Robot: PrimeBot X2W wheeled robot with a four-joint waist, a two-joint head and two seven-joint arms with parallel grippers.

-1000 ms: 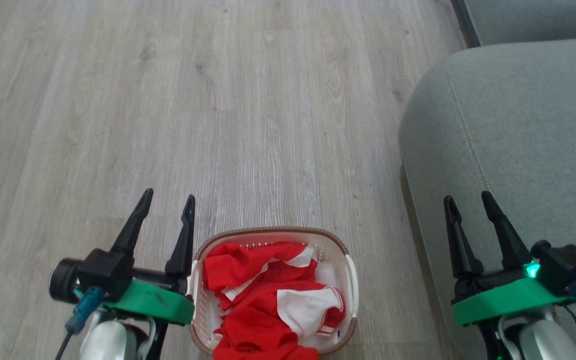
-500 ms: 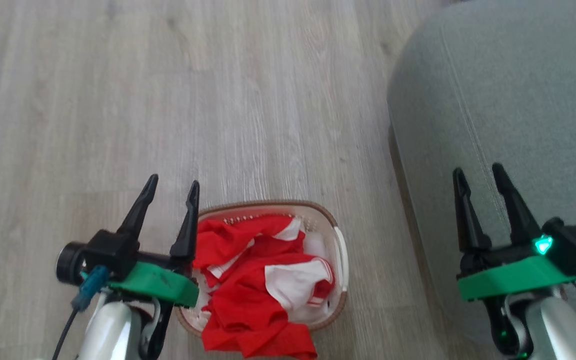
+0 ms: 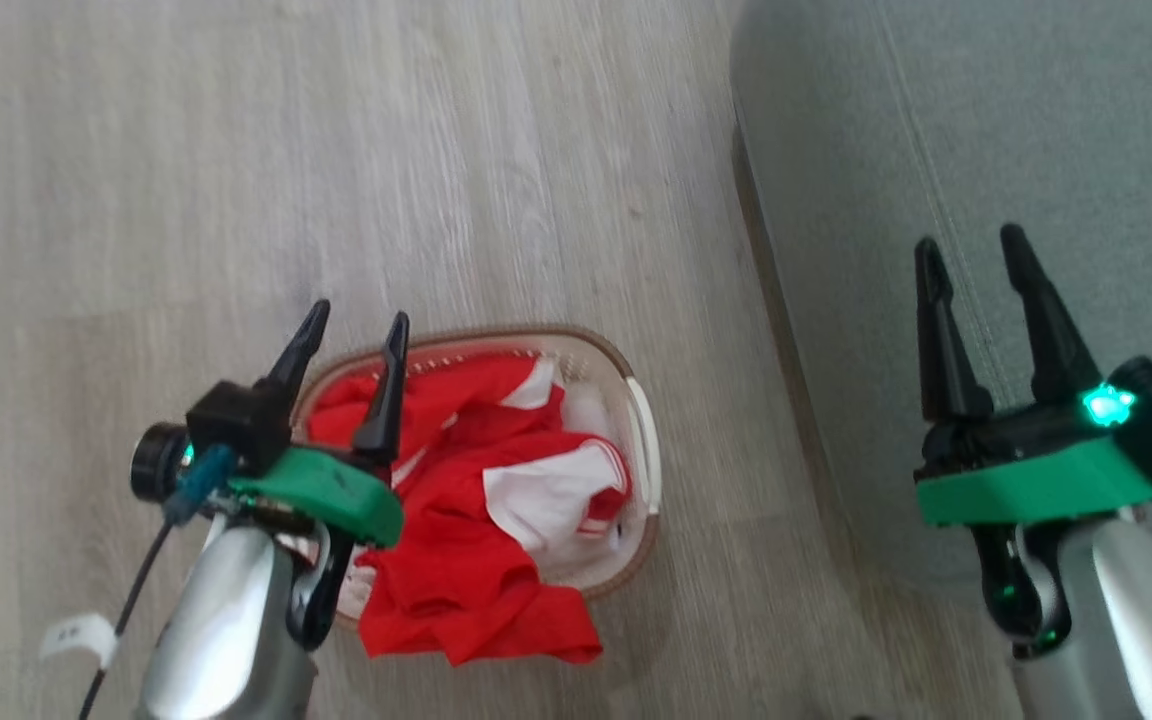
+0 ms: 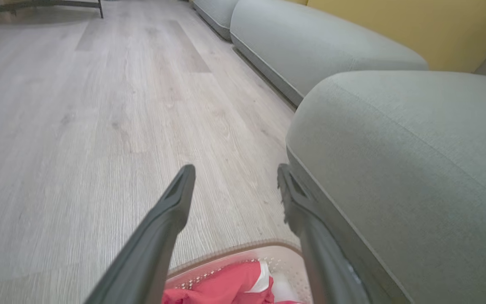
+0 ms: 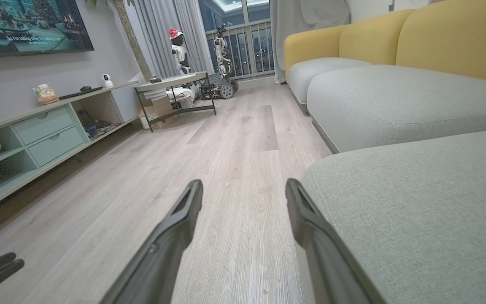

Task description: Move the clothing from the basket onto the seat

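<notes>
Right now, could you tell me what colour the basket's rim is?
Brown, a woven-look band around the white basket; the head view shows it best.

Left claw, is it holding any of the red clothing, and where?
Nothing is held: the left claw hangs open over the clothing in the basket.

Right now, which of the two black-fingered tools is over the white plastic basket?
The left tool: open, it overlaps the brown rim of the oval white plastic basket. The right tool hangs over the grey-green fabric seat instead.
</notes>
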